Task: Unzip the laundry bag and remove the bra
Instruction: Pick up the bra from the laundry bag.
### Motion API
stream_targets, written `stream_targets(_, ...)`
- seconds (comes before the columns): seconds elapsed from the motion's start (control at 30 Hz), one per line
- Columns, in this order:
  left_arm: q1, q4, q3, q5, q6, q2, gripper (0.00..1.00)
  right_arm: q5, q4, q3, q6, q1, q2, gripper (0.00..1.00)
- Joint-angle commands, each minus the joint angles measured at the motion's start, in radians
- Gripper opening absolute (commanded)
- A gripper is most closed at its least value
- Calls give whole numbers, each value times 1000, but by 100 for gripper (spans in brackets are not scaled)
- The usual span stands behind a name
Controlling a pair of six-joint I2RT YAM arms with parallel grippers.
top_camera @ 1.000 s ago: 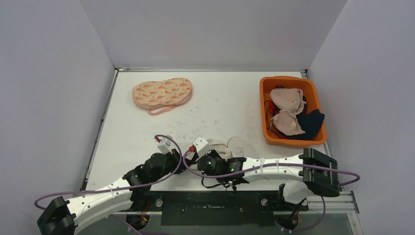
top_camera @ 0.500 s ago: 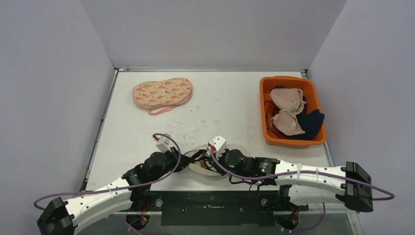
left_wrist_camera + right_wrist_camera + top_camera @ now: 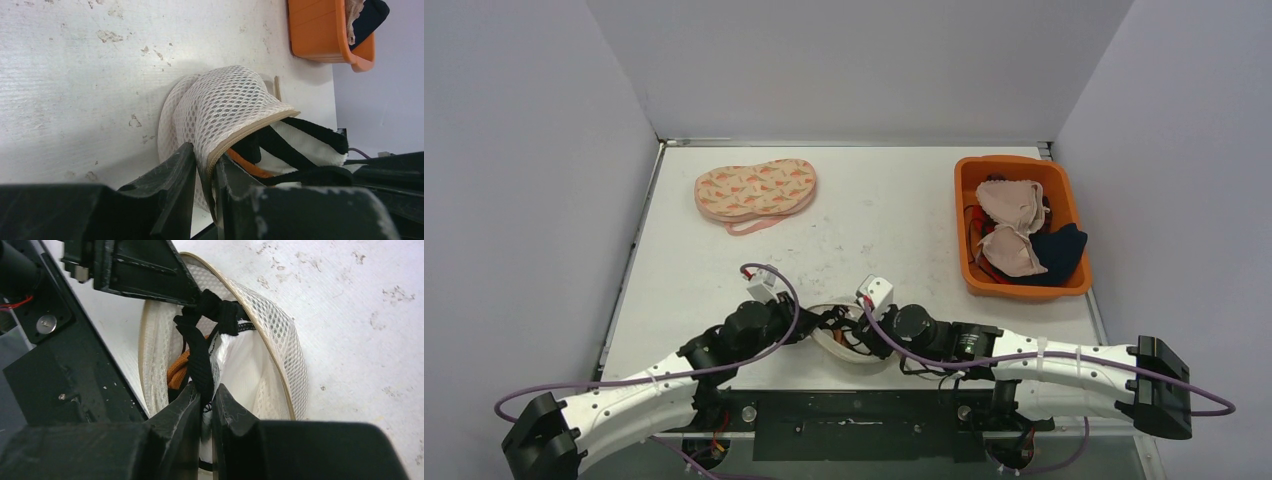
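left jaws: pinching laundry bag [image 3: 225, 107] rim; right jaws: pinching bra [image 3: 198, 357] strap

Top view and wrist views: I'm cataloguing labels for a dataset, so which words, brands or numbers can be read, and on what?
None can be read. The mesh laundry bag, the bra in it, the orange bin and the patterned pouch show no lettering; the pouch's print is pictures only.
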State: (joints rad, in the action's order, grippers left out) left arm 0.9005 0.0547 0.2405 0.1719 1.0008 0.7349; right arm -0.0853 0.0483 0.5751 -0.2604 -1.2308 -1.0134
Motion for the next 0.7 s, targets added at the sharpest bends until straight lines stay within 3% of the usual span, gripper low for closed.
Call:
stream_targets(0.0,-6,18,21,17,-14,-33,18,-66,16,0,-31,4,3,14)
stream_targets(0.13,-7,42,17,-2,-19,-31,14,-25,14,-2,-54,3,21,55)
stream_targets(0.23,-6,68,17,-22,-30,-15,4,-25,35,15,-74,5,45,71)
stream_targets(0.37,-6,93,17,-46,-47,8,0,-71,70,55,-114,10,68,76)
stream_targets(0.67,-4,95,4,-59,-62,-11,0,-88,101,116,-170,22,41,72)
